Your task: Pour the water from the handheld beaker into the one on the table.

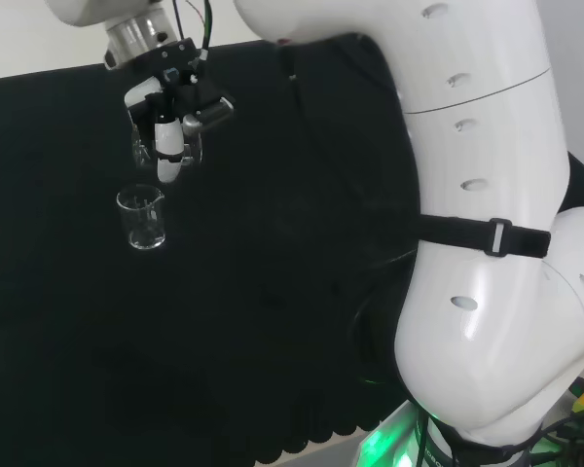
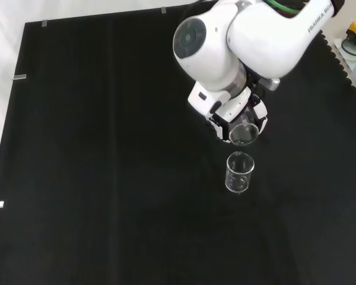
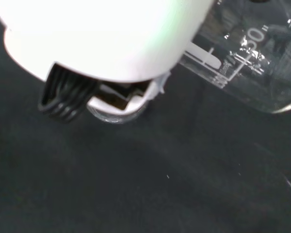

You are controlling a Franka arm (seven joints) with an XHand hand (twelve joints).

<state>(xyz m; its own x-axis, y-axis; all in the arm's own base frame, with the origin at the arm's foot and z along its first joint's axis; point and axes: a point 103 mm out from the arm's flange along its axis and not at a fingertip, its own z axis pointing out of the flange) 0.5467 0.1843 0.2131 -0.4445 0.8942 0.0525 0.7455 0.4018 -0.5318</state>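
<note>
My hand (image 1: pixel 175 122) is shut on a clear glass beaker (image 1: pixel 144 144), held in the air with fingers curled round it. In the front view the held beaker (image 2: pixel 244 133) is tilted, its mouth facing the camera, just above a second clear beaker (image 2: pixel 239 173) that stands upright on the black cloth. In the head view the standing beaker (image 1: pixel 142 217) sits directly below my hand. The wrist view has the held beaker (image 3: pixel 252 53) close up with printed graduation marks, beside a white part of my hand (image 3: pixel 106 34). Whether either beaker has water in it I cannot make out.
The arm's big white links (image 1: pixel 477 224) stand at the head view's right, and one link with a round grey cap (image 2: pixel 196 38) is above my hand in the front view. Black cloth (image 2: pixel 107 178) spreads wide around the beakers.
</note>
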